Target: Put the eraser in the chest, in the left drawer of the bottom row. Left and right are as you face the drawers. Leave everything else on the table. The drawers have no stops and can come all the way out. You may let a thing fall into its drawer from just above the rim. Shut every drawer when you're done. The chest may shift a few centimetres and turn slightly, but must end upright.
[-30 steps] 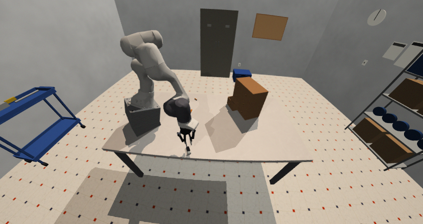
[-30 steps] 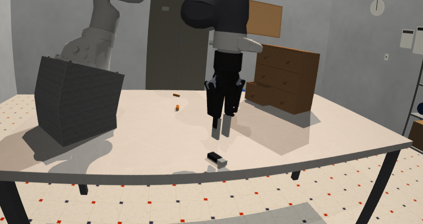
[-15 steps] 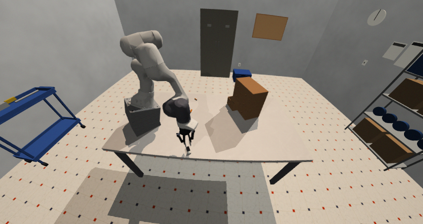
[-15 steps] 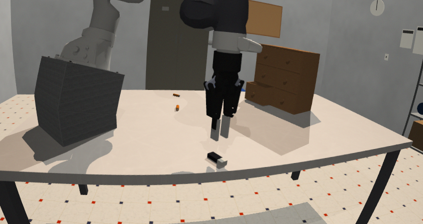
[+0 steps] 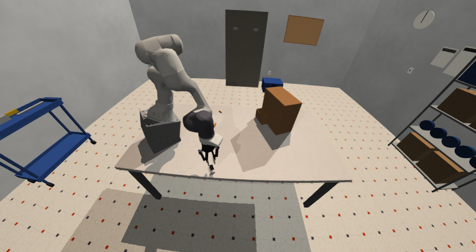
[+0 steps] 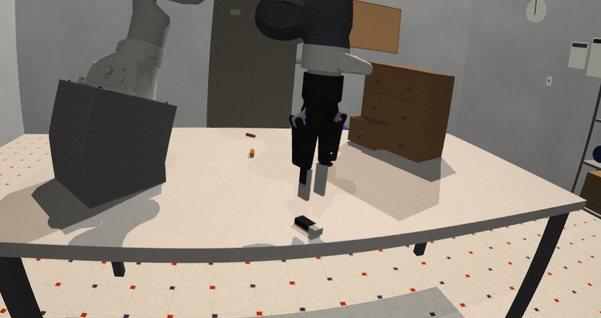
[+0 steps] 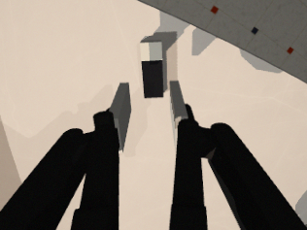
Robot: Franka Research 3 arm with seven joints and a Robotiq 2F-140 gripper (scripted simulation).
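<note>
The eraser (image 5: 211, 169) (image 6: 307, 226) (image 7: 153, 72) is found lying on the bench (image 5: 309, 163) (image 6: 209, 190) (image 7: 53, 52), close to the near edge as seen in the exterior view and somewhat left of that edge's middle. Its pale end is turned toward the near edge, its black part toward the far side.

The claw (image 5: 211, 163) (image 6: 312, 190) (image 7: 150, 95) is pointed downward above the bench, its tips raised clear of the surface. Its two fingers are held apart by a modest gap, and nothing is gripped between them. In the wrist view, the eraser is seen beyond the fingertips, roughly in line with the gap, with its black end nearest.

The chest (image 5: 282, 113) (image 6: 428, 118) is stood upright toward the far right corner of the bench. Three rows of two drawers are counted. The left drawer of the bottom row (image 5: 261, 116) (image 6: 365, 133) is pulled out; the other drawers appear shut. The interior of the open drawer cannot be properly inspected from these views.

Two small objects are noted on the far half of the bench, left of the chest: an orange piece (image 5: 215, 124) (image 6: 251, 152) and, nearer the far edge, a brown piece (image 5: 220, 111) (image 6: 250, 135). They are set apart from each other. The arm is carried on a dark block (image 5: 159, 139) (image 6: 67, 147) placed toward the left edge.
</note>
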